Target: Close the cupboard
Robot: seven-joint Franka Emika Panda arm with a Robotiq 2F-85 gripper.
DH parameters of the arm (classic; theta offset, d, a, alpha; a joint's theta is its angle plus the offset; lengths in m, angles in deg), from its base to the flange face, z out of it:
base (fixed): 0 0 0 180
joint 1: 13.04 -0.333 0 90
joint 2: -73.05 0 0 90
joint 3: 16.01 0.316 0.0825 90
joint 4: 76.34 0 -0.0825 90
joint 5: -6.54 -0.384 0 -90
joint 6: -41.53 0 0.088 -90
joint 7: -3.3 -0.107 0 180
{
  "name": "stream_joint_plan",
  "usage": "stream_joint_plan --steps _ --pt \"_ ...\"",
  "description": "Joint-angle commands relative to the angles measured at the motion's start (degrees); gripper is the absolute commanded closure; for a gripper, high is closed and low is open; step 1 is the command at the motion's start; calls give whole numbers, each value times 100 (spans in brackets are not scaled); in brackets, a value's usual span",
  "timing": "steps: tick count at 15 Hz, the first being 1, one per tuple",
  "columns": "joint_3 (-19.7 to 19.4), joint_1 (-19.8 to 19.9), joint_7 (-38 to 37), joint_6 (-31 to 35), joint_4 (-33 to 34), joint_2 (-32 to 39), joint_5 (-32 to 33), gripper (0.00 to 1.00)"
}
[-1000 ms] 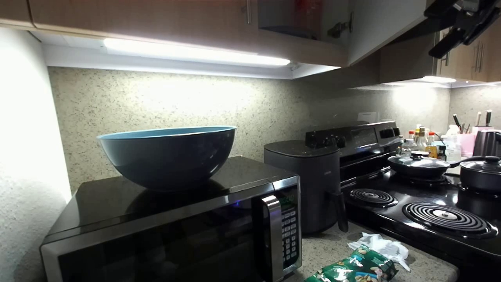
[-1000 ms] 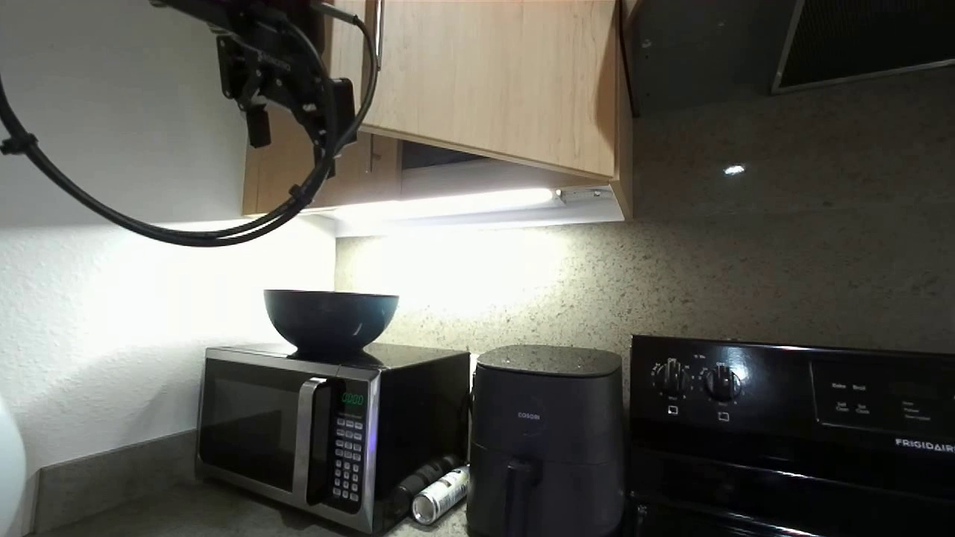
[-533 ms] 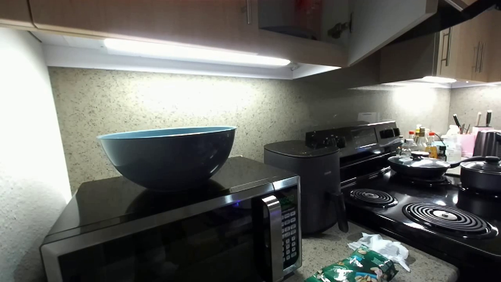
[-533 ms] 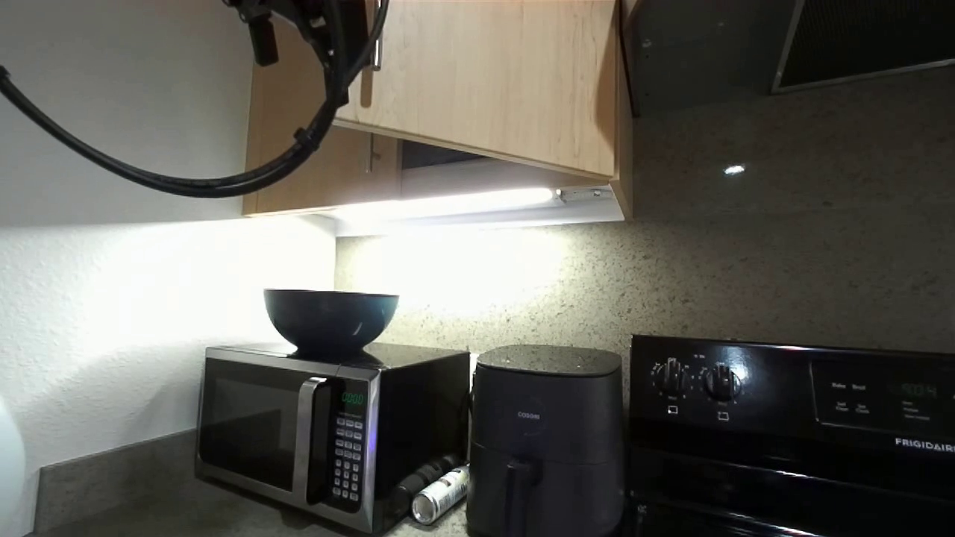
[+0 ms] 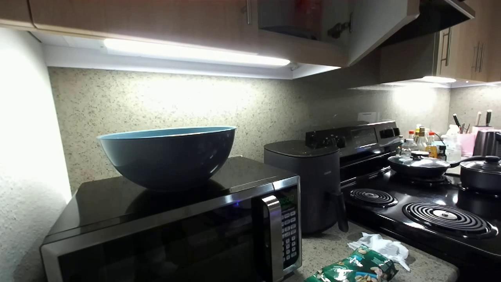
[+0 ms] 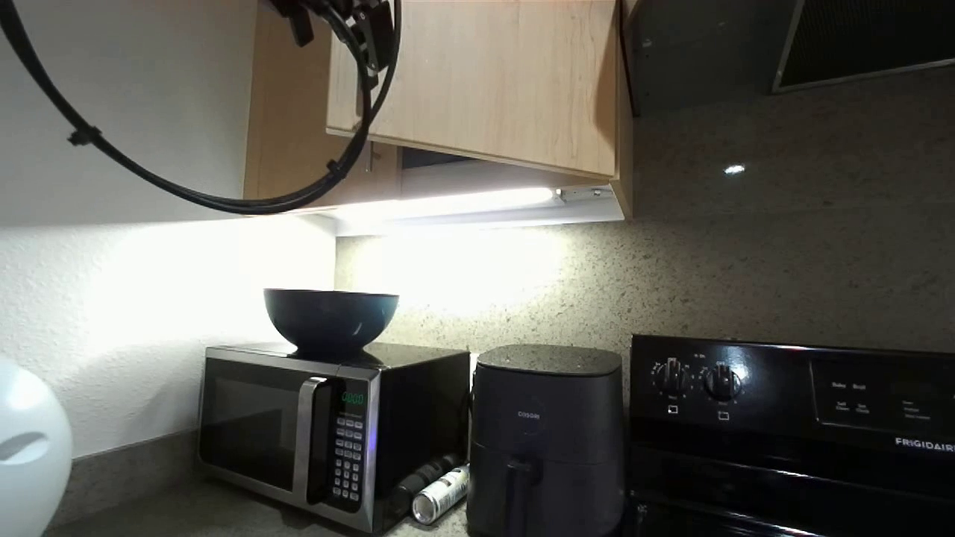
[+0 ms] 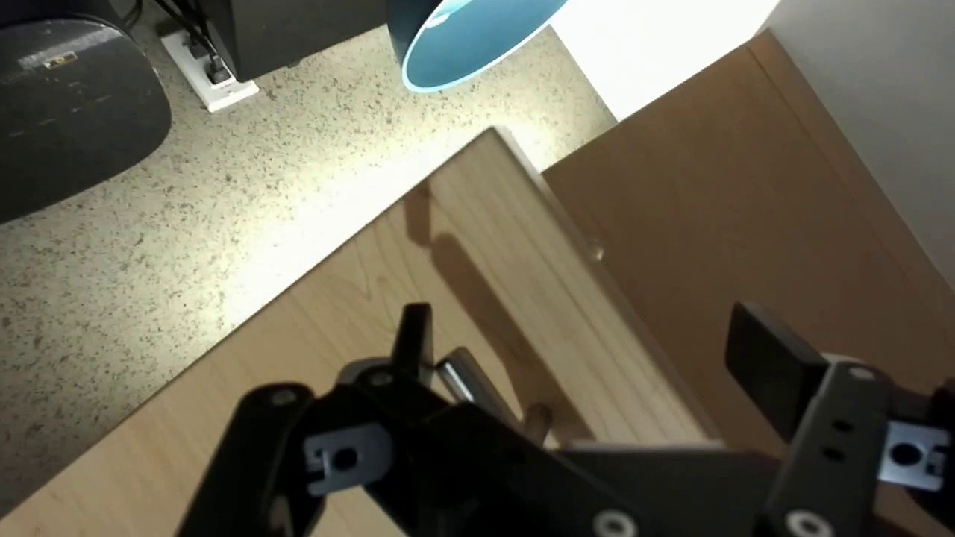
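The black air fryer (image 6: 548, 447) says COSORI. The black stove (image 6: 776, 395) says FRIGIDAIR, and the end of the word gets cut off at the edge. The microwave (image 6: 250, 418) has a green clock (image 6: 352, 399) that looks like all zeros. The words on the can (image 6: 440, 495) and the green bag (image 5: 360, 264) are too small or blurry to read.

The cupboard (image 6: 477, 89) is high on the wall (image 6: 574, 283), up above the microwave. Its door (image 5: 377, 25) is open, but it has swung in a little since half a second ago. The gripper (image 7: 586, 335) is by the door, a bit higher than before. In the wrist view its two fingers (image 7: 768, 358) are wide apart. A silver handle (image 7: 471, 380) is just beside one finger; I can't tell if they touch. More of a round white thing (image 6: 30, 447) shows in the bottom corner now.
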Motion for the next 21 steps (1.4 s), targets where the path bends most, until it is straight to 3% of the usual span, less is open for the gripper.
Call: stream_joint_plan --steps 1,7,13,17,21 --pt "50 -352 138 1283 -77 239 -163 0" --pt "-71 -1409 156 2678 -96 586 -11 0" --pt "95 -2471 96 3127 -204 1352 183 0" --pt "55 -2830 206 3716 -277 1907 585 0" --pt "-86 -2735 88 3687 -196 2005 793 0"
